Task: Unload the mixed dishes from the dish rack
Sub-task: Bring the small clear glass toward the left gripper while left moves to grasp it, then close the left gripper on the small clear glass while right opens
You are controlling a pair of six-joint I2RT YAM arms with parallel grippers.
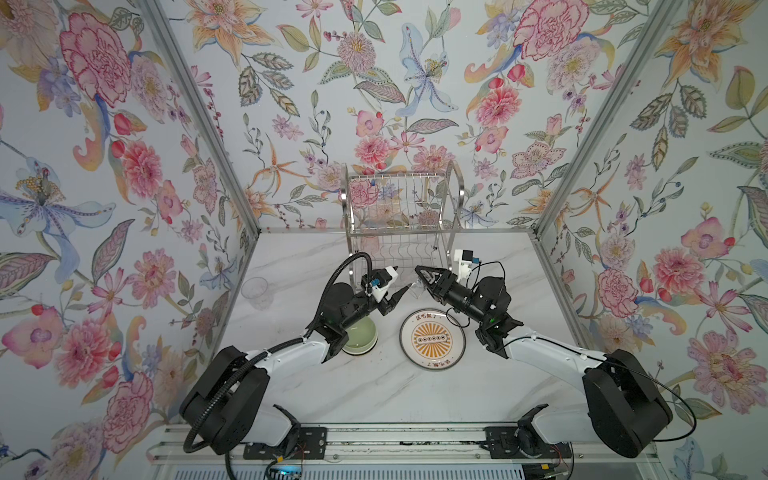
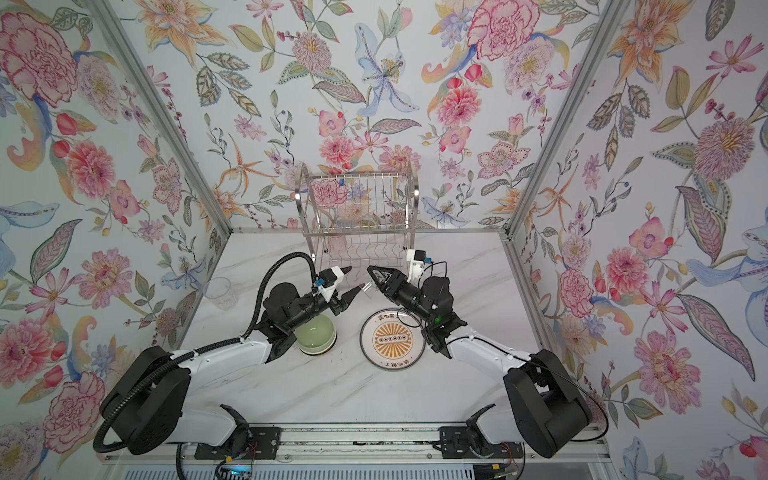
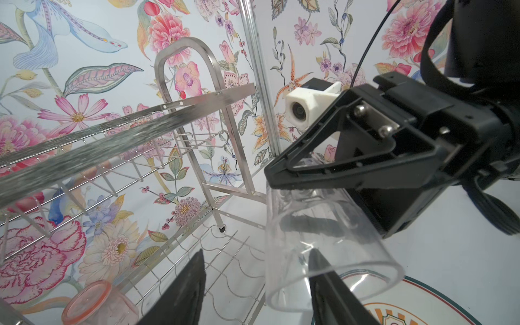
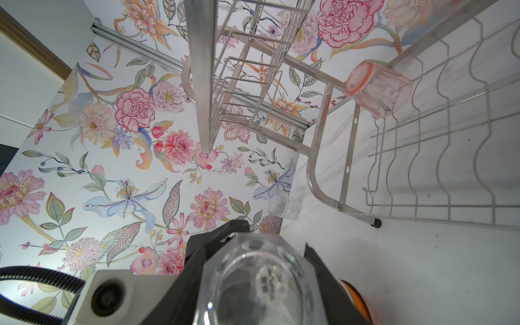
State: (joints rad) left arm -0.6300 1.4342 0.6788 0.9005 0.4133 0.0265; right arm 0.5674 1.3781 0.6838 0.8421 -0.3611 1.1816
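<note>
The right end effector (image 1: 420,277) is clamped on the base end of a clear cup (image 1: 409,286). It holds the cup in the air at the middle of both top views, just in front of the dish rack (image 1: 399,216) and above the counter (image 1: 374,399). The cup lies nearly sideways, with its open mouth toward the left end effector (image 1: 400,282).

The fingers (image 3: 188,287) of the left end effector stand apart. In the left wrist view one of them shows through the glass, inside the mouth as it seems. The other is outside, with a visible gap to the cup's rim.

Below the cup, a sunburst plate (image 1: 432,338) lies flat right of centre. A green bowl (image 1: 361,338) sits left of centre, partly under the left arm, and a strip of bare marble separates the two. Toward the lower edge of the frame the counter is open.

A second clear cup (image 1: 255,289) stands at the left, near the wall and well apart from the others. A pink cup (image 3: 95,304) rests in the rack's lower tier, at its left end in the top views.
</note>
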